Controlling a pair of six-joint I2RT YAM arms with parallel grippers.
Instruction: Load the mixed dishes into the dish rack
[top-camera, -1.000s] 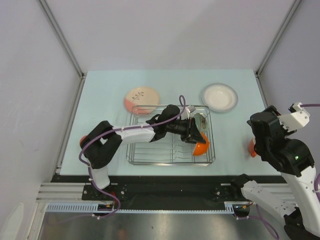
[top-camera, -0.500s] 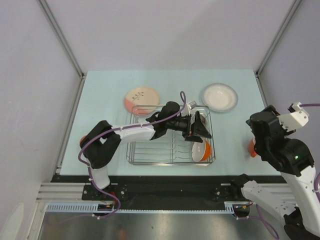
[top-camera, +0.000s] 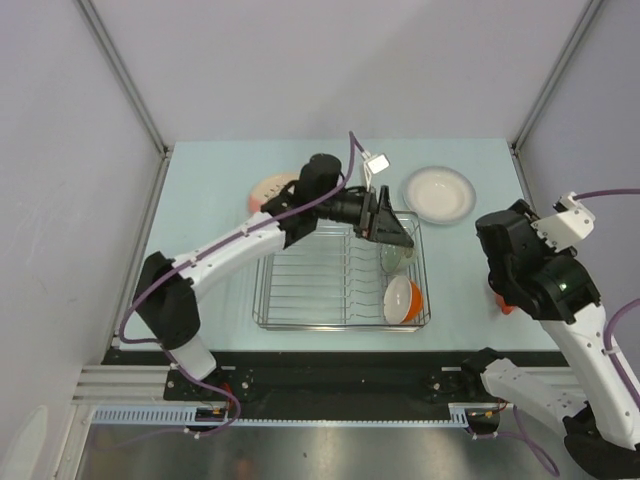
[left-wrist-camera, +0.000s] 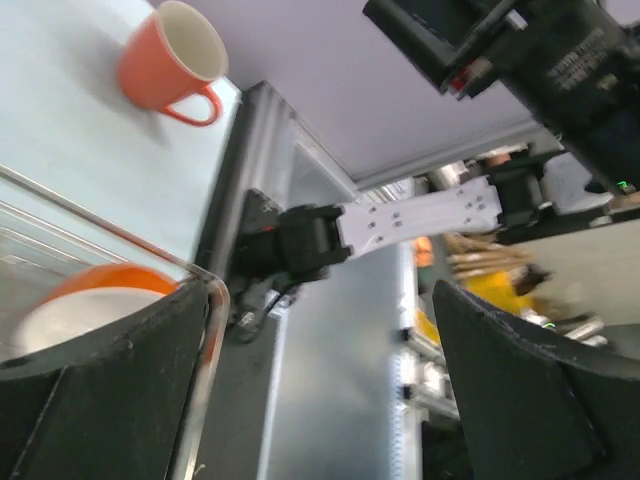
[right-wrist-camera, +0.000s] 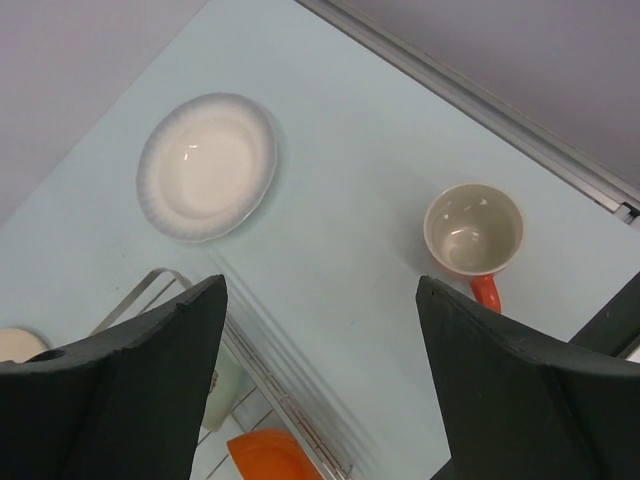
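Note:
The dish rack (top-camera: 340, 300) stands mid-table. Its front right corner holds the orange-outside white bowl (top-camera: 402, 299), tipped on edge. Just behind that sits the small green glass bowl (top-camera: 395, 256). My left gripper (top-camera: 392, 232) hangs open and empty above the rack's back right part. The left wrist view shows the orange bowl (left-wrist-camera: 90, 305) low on the left and the orange mug (left-wrist-camera: 170, 55) beyond it. My right gripper (right-wrist-camera: 320, 390) is open and empty above the table between the rack rim (right-wrist-camera: 290, 400) and the orange mug (right-wrist-camera: 473, 232). The white grey-rimmed bowl (right-wrist-camera: 207, 165) lies further back.
The cream plate (top-camera: 272, 190) lies behind the rack's left corner, half hidden by my left arm. The grey-rimmed bowl (top-camera: 438, 194) sits at the back right. Enclosure walls stand close on both sides, and the metal frame rail runs along the right table edge.
My left gripper opened and let go of the orange bowl, which now rests in the rack. The left arm then rose and drew back. My right gripper's jaws widened a little.

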